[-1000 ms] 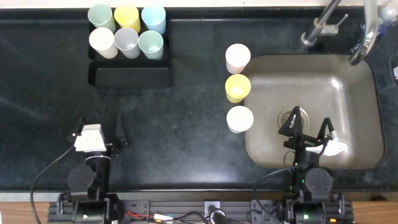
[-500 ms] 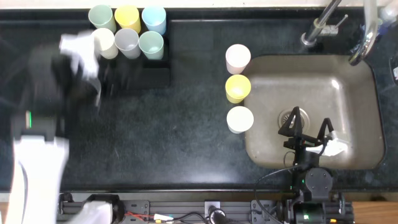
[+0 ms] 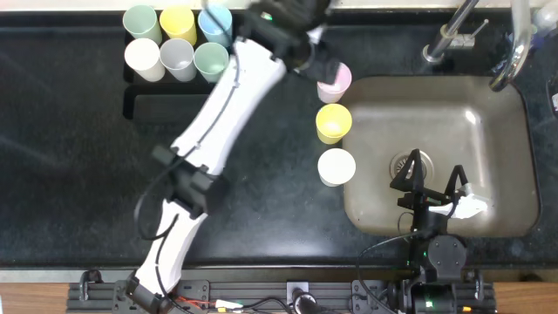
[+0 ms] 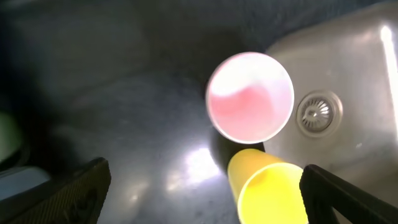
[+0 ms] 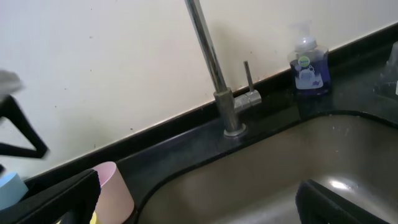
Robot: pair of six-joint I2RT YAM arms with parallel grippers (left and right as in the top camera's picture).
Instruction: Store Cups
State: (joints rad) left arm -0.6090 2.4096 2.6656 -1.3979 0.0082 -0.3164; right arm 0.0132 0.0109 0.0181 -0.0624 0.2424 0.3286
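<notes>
Left wrist view: pink cup (image 4: 250,96), frame centre, below my left gripper (image 4: 204,183).
It is released; right gripper (image 5: 196,190) likewise.

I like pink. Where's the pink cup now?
In the top view, the pink cup stands on the counter by the sink's left rim, just beyond the yellow cup, beneath the left gripper.

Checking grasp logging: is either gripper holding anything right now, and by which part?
Nothing held. Left gripper is open above the pink cup; right gripper is open over the sink.
</notes>
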